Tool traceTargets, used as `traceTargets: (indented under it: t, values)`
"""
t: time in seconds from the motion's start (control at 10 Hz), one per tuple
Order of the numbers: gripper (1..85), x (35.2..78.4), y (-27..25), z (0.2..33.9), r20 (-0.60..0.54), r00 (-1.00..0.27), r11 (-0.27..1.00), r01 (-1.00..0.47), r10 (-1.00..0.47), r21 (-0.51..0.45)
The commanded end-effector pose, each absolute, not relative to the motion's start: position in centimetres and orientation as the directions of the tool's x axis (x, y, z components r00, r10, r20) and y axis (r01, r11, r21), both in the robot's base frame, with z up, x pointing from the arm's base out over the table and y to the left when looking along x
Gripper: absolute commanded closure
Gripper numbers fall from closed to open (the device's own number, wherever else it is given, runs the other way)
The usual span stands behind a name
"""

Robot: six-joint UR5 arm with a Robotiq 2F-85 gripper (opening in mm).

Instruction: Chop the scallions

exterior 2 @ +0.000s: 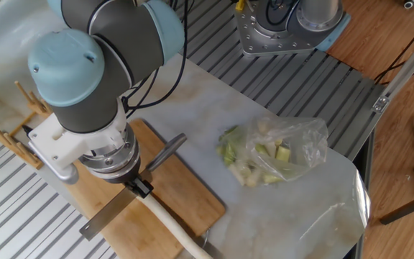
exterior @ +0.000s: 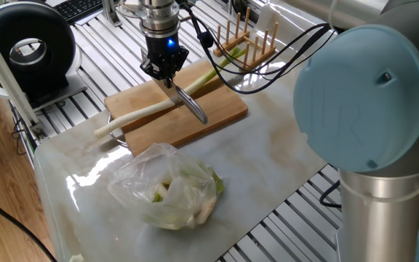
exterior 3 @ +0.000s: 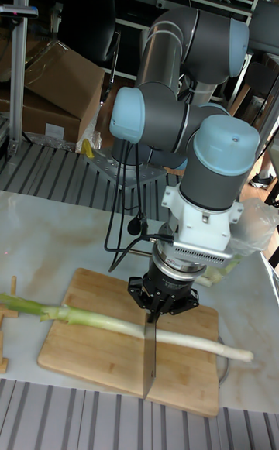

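Note:
One long scallion (exterior: 140, 114) lies lengthwise on the wooden board (exterior: 220, 109), its white end past the board's left edge and its green end toward the rack. My gripper (exterior: 167, 75) stands straight above the stalk, shut on a knife whose grey handle (exterior: 191, 107) sticks out toward the front right. In the other fixed view the gripper (exterior 2: 136, 185) holds the knife with the blade (exterior 2: 106, 217) running to the lower left beside the white stalk (exterior 2: 167, 219). In the tall view the blade (exterior 3: 149, 365) crosses the scallion (exterior 3: 85, 317) edge-down on the board (exterior 3: 85, 361); the stalk looks whole.
A clear plastic bag of pale green vegetable pieces (exterior: 169, 189) lies on the marble slab in front of the board. A wooden peg rack (exterior: 246, 40) stands behind the board. A black round device (exterior: 28, 47) sits at the far left. The arm's big blue joint (exterior: 369, 94) fills the right.

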State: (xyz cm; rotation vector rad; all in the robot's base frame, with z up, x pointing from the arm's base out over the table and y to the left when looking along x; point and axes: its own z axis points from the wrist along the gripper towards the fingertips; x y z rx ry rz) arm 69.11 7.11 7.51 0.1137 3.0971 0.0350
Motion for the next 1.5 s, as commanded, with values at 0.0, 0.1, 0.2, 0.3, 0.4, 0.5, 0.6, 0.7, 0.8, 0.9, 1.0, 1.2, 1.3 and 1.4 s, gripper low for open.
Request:
traceTargets:
  t: [0.0, 0.1, 0.2, 0.3, 0.4, 0.5, 0.6, 0.7, 0.8, 0.9, 1.0, 1.2, 1.3, 1.4]
  values:
    - [84.3, 69.1, 7.5, 7.6, -0.042, -0.996, 0.996, 0.082, 0.083, 0.041]
    - [84.3, 69.1, 7.4, 7.6, -0.042, -0.996, 0.996, 0.082, 0.083, 0.037]
    - [84.3, 69.1, 7.3, 7.5, -0.044, -0.996, 0.996, 0.081, 0.083, 0.032]
    - [84.3, 69.2, 7.4, 7.3, -0.048, -0.995, 0.995, 0.088, 0.089, 0.038]
    - [84.3, 69.5, 7.6, 6.7, -0.064, -0.994, 0.995, 0.087, 0.09, 0.047]
    - [84.3, 69.7, 7.5, 6.2, -0.072, -0.993, 0.995, 0.087, 0.09, 0.047]
    - [84.3, 69.5, 7.3, 6.2, -0.066, -0.994, 0.995, 0.089, 0.091, 0.041]
    - [84.3, 69.5, 7.3, 6.1, -0.07, -0.993, 0.995, 0.089, 0.092, 0.044]
    - [84.3, 69.5, 7.3, 6.0, -0.072, -0.993, 0.995, 0.089, 0.092, 0.044]
    - [84.3, 69.4, 7.4, 6.1, -0.07, -0.993, 0.995, 0.092, 0.095, 0.044]
    - [84.3, 69.3, 7.4, 6.5, -0.063, -0.993, 0.995, 0.095, 0.097, 0.041]
    - [84.3, 69.1, 7.9, 7.2, -0.049, -0.993, 0.993, 0.109, 0.111, 0.037]
    - [84.3, 69.1, 8.1, 7.2, -0.05, -0.992, 0.993, 0.11, 0.112, 0.042]
    - [84.3, 69.4, 7.9, 6.7, -0.064, -0.992, 0.993, 0.109, 0.111, 0.043]
